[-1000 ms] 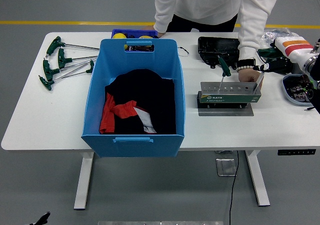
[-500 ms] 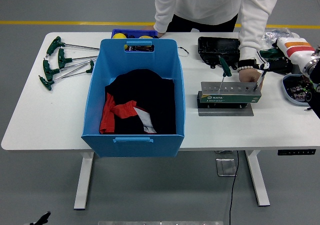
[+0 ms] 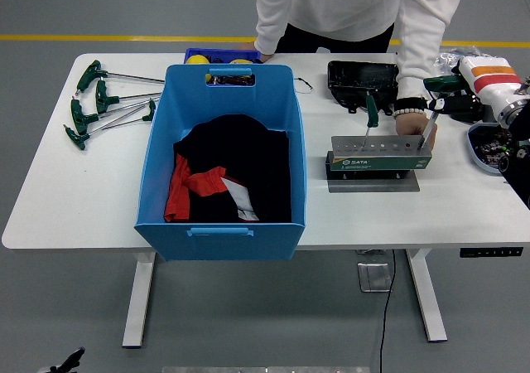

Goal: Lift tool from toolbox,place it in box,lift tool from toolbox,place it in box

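Gripping a T-handle tool (image 3: 436, 108) beside the toolbox's (image 3: 379, 158) right end, the right hand (image 3: 460, 101).

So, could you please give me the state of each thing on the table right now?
Blue box: open, black and red cloth inside.
Tool rack: upright on its plate, steadied by the person's hand.
T-handle wrench: standing in the rack.
Second T-handle wrench: gripped by the right hand, tilted, tip at the rack.
Loose T-handle wrenches: lying flat, far left.
Black case: open.
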